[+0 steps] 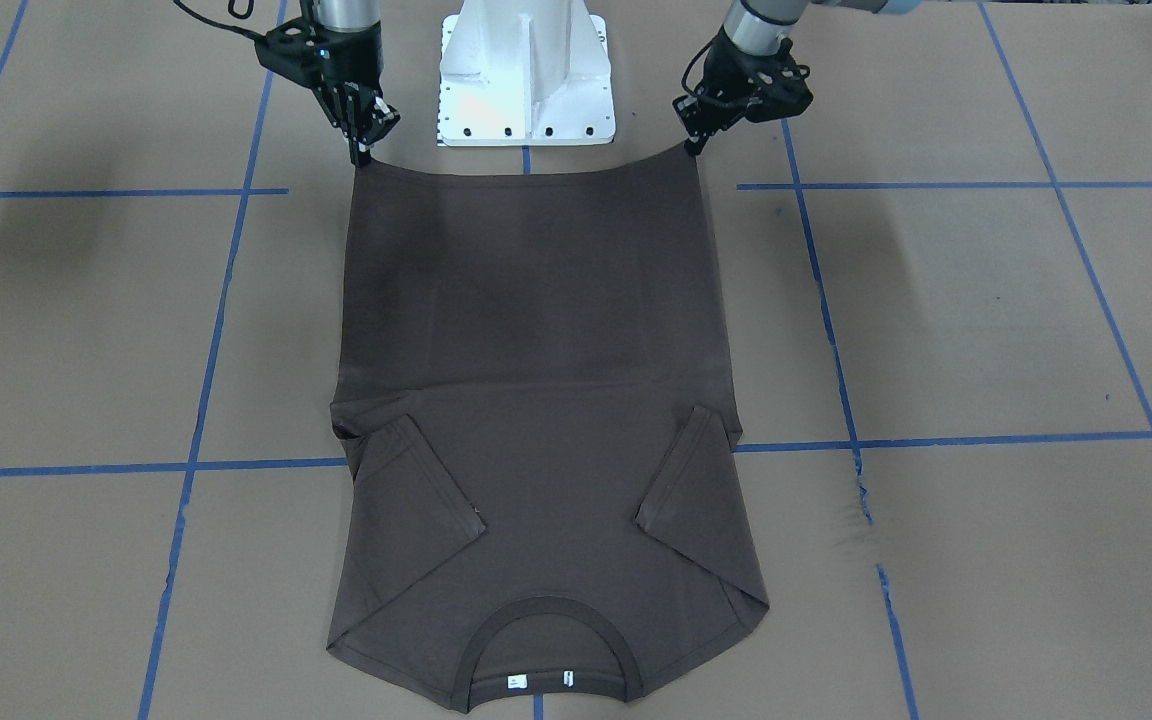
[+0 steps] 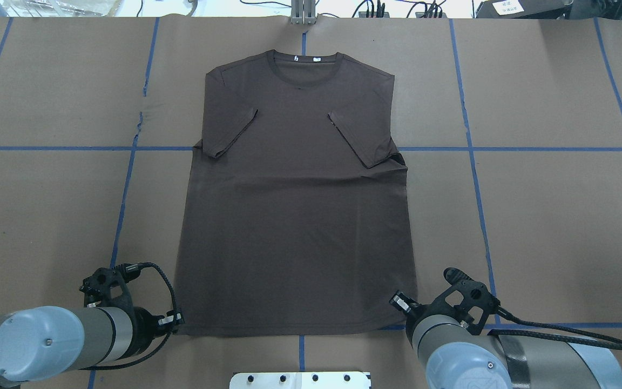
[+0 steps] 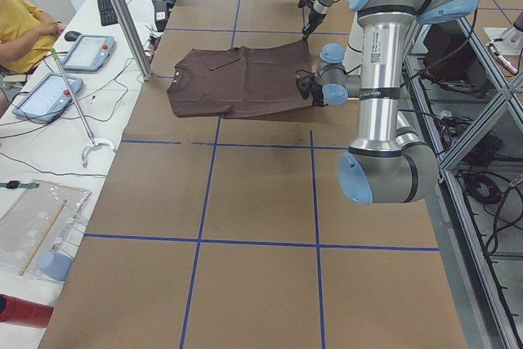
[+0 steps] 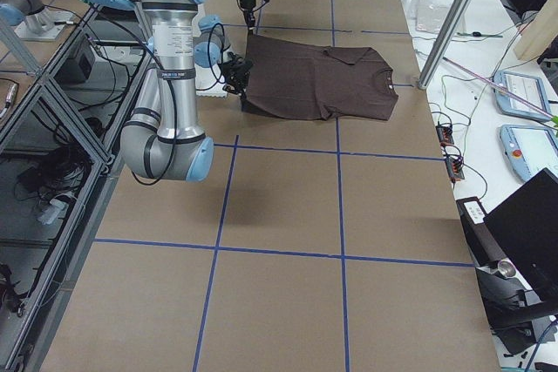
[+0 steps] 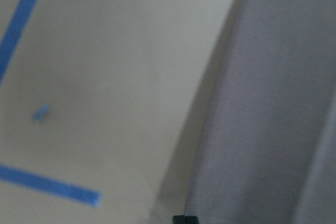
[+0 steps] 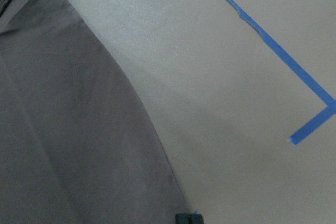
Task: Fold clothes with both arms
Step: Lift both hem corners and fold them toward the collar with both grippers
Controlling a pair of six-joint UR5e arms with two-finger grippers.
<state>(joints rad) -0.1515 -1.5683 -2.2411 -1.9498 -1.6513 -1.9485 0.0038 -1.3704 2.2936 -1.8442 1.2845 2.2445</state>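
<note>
Nearest the robot, the left fingers (image 1: pixel 693 142) and right fingers (image 1: pixel 362 150) each pinch a hem corner of the shirt (image 1: pixel 536 320), whose hem end is lifted off the bench (image 1: pixel 936 320). Both sleeves (image 1: pixel 421 490) are already folded in. The fold toward the far collar (image 1: pixel 546 606) is likely what remains.

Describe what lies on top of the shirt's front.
Both sleeves, folded inward, lie on the shirt's front. The cloth under them and the table beneath the shirt are covered.
</note>
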